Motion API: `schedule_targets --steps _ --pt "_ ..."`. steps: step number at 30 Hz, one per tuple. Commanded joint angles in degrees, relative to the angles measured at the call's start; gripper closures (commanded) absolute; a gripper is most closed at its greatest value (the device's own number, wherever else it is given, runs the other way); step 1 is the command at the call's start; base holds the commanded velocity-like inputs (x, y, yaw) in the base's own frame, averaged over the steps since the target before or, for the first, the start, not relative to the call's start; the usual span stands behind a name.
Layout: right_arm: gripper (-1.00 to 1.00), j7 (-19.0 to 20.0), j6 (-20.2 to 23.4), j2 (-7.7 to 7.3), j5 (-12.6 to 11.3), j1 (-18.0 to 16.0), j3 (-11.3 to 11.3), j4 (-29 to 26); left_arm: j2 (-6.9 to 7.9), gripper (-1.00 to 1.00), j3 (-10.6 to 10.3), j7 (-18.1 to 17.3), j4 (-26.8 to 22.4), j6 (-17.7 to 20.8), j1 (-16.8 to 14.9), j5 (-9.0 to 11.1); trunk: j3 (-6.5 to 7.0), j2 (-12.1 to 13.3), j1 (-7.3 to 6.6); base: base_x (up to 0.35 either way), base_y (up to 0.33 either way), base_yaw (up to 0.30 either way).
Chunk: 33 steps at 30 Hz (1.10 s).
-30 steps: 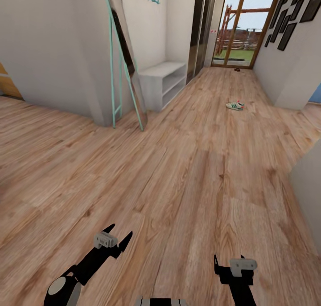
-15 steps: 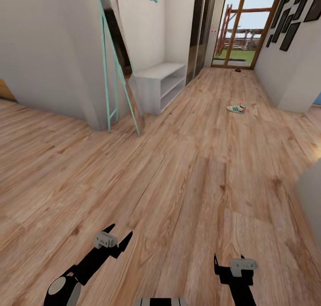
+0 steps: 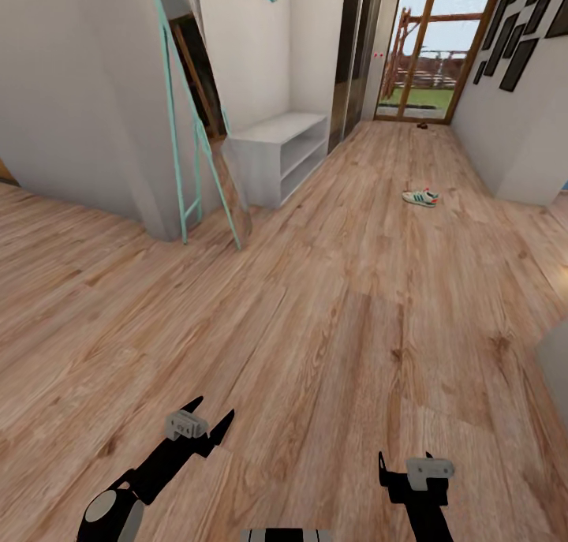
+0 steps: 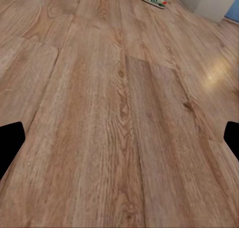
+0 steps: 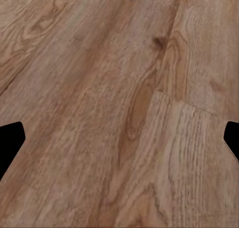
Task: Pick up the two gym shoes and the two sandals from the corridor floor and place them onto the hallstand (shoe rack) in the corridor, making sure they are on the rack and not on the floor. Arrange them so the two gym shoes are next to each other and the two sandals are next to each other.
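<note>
Warm brown wood-grain corridor floor [image 3: 331, 305] runs from the robot's feet toward a glazed door [image 3: 430, 49] at the far end, and nearest the camera both arms hang low over it: the left gripper [image 3: 207, 417] and the right gripper [image 3: 405, 460] each hold nothing, their dark fingers spread wide apart. Farther on at the left, a teal-framed mirror [image 3: 193, 116] leans against the wall just before the pale hallstand [image 3: 276, 151], whose top and open shelves look bare. Beyond that, right of centre, the gym shoes [image 3: 420, 198] lie on the planks, well apart from the rack, and a small dark thing [image 3: 423, 125], too small to identify, sits near the door.
</note>
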Motion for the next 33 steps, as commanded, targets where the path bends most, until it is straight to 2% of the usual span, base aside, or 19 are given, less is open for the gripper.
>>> schedule_targets --steps 1,33 --pt "-1.00 0.00 0.00 0.00 0.00 0.00 0.00 0.00 0.00 -1.00 0.00 0.00 0.00 0.00 0.00 0.00 0.00 0.00 0.00 0.320 -0.088 0.000" --pt "-1.00 0.00 0.00 0.00 0.22 0.05 0.00 0.00 -0.01 -1.00 -0.04 0.03 0.00 0.00 0.00 0.00 0.00 0.00 0.00 0.320 -0.128 0.000"
